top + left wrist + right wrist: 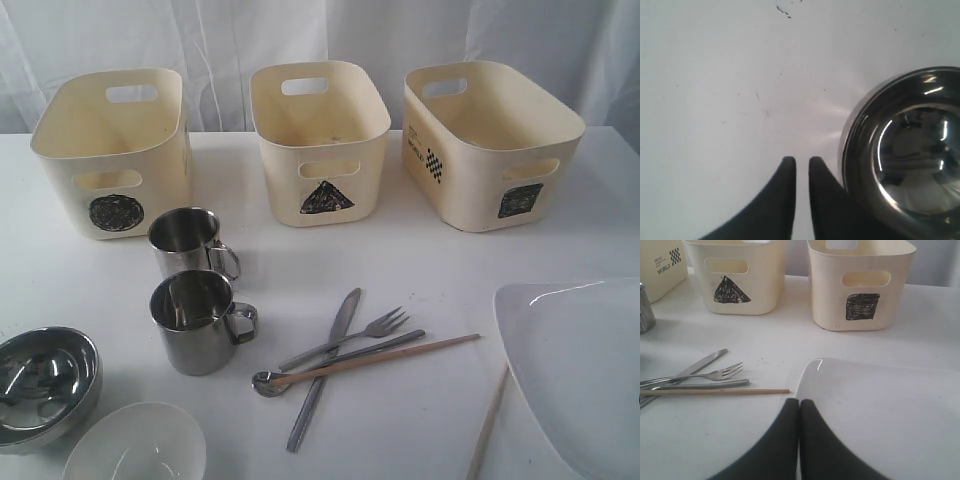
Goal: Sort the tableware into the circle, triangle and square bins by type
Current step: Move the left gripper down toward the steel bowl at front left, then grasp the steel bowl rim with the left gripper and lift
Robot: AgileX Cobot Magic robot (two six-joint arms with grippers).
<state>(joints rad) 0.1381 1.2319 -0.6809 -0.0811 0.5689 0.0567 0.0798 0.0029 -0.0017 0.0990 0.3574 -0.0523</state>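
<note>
Tableware [340, 330] loose on white table [420, 270], short of the bins [285, 185]. Left gripper [802, 162]: tips a sliver apart, empty, over bare table just beside steel bowl [905, 155]. Right gripper [800, 404]: tips pressed together, empty, over white plate [880, 400] edge.

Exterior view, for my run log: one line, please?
nothing binned | left fingers slightly apart beside steel bowl | right fingers shut over plate

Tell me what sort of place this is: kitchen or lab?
Probably a staged test bench, not a kitchen: a white tabletop against a white curtain backdrop, three cream plastic bins hand-marked with a black circle, triangle and square, and loose steel cutlery laid out for sorting.
</note>
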